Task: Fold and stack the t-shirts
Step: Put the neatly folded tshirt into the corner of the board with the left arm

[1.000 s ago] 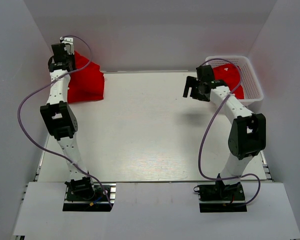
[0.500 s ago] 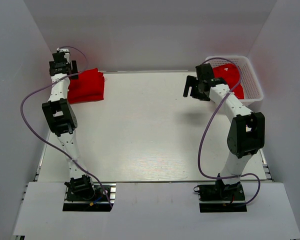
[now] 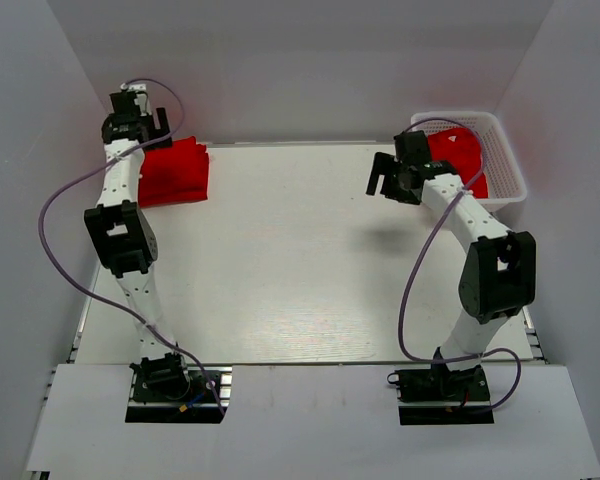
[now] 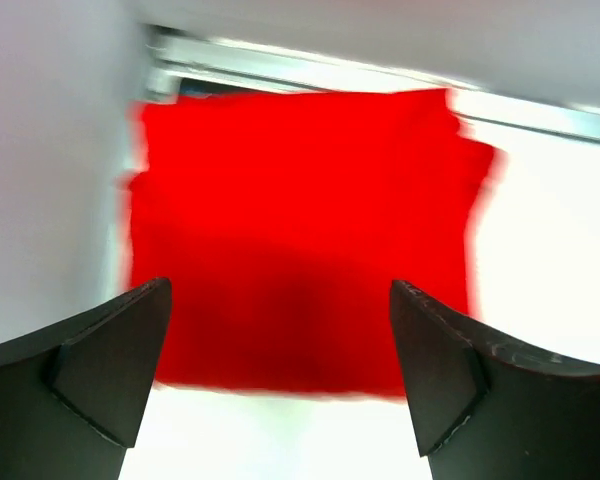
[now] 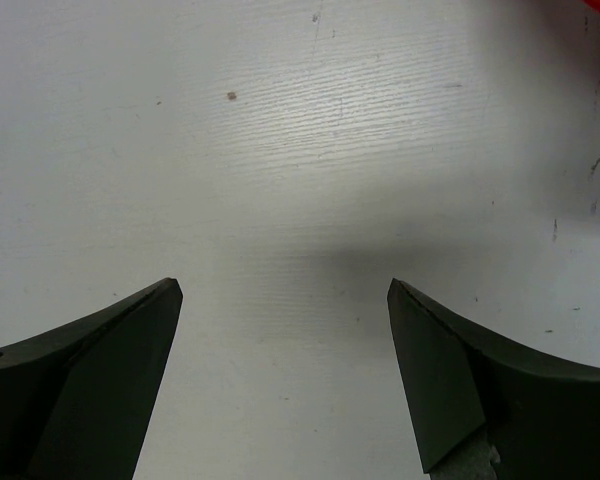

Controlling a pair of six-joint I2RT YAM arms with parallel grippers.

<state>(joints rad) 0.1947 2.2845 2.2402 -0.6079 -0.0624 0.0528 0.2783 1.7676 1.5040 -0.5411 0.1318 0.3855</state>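
Red shirt folded at the far left; more waits in the basket.
White bench (image 3: 300, 260) carries a folded shirt (image 3: 175, 172) lying flat as a neat rectangle at its far-left corner, close to the left wall. Whether it is one shirt or a stack, I cannot tell. At the far right, the basket (image 3: 510, 185) holds at least one crumpled shirt (image 3: 458, 152), so much of the job seems left: pick, fold, stack. Left end effector (image 4: 280, 290) hovers above the folded shirt, fingers wide apart, gripping nothing. Right end effector (image 5: 283, 287) hangs over the bench just left of the basket, fingers apart too, empty.
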